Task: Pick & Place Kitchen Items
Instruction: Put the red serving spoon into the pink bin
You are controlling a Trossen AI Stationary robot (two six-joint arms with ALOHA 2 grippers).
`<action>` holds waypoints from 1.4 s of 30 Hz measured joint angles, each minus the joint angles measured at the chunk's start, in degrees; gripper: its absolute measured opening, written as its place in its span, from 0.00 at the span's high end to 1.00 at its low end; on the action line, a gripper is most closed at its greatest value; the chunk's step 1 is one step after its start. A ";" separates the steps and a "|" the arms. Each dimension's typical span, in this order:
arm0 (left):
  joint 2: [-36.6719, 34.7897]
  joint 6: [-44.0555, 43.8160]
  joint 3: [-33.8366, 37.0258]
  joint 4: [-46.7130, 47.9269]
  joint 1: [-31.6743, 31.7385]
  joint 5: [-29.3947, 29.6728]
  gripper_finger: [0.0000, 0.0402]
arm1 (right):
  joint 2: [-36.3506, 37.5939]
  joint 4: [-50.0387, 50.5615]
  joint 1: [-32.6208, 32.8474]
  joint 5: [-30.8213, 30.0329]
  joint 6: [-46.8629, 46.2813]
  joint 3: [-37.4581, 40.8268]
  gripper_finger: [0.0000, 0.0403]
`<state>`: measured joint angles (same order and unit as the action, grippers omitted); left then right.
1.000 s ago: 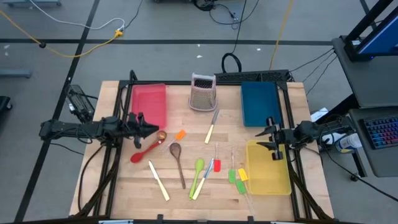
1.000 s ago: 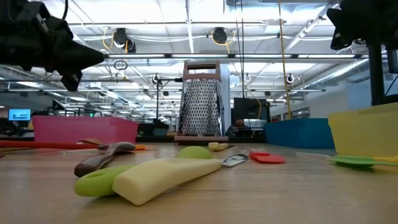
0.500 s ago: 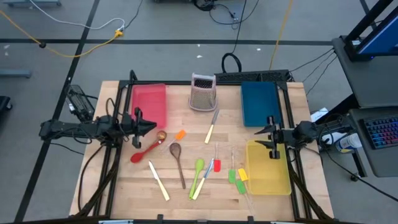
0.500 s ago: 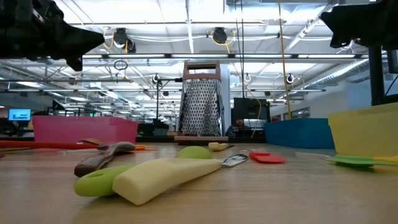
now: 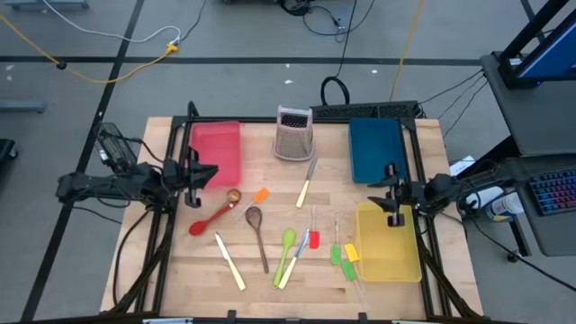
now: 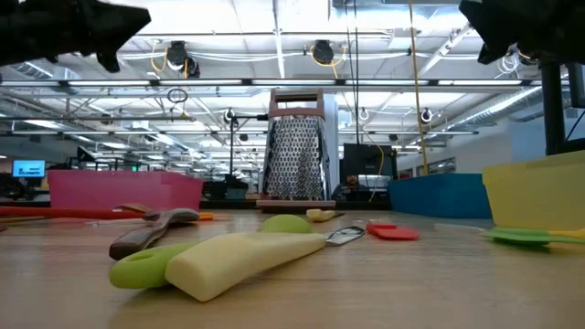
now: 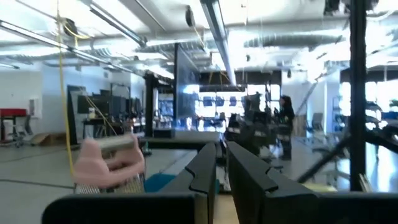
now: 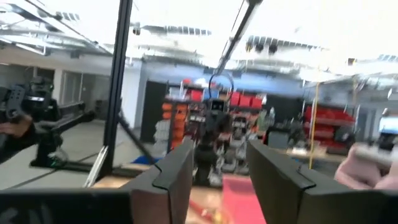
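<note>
High view: the kitchen items lie scattered over the lower centre of the table; the left gripper hangs at centre-left beside the red tray, fingers nearly together, empty; the right gripper hangs at centre-right over the yellow tray, fingers spread, empty.

Bright overhead strip lighting (wrist views blurred, glary).

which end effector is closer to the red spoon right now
Left. The left end effector hovers just beyond the red spoon, near the red tray. The right end effector is far across the table, over the yellow tray.
</note>
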<state>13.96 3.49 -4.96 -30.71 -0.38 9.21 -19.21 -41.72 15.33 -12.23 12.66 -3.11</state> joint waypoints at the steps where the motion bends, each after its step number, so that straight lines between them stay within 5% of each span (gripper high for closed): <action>1: 0.92 0.18 -1.61 1.59 0.00 -0.38 0.89 | -1.97 -2.72 0.00 0.02 0.88 0.00 0.60; 9: 12.37 5.52 -18.25 26.36 -0.07 0.88 0.73 | -16.42 -19.98 0.00 0.07 -3.80 0.00 0.49; 14: 19.35 0.60 -25.91 39.23 -1.28 2.67 0.63 | -22.65 -21.26 0.02 0.24 -6.17 -1.25 0.50; 18: 25.00 -1.26 -29.44 41.60 -2.57 4.35 0.63 | -26.76 -21.21 0.02 0.25 -4.83 -3.85 0.50; 28: 34.26 -12.15 -31.12 45.78 -9.77 5.28 0.69 | -35.70 -21.38 -2.11 -2.74 7.58 -11.21 0.51; 42: 42.59 -39.02 -31.12 69.91 -19.13 10.36 0.69 | -49.20 -21.43 -14.64 -2.51 -1.56 -18.26 0.51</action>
<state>56.55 -35.53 -36.07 39.20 -19.51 19.57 -68.40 -63.15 0.69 -14.74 11.10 -21.38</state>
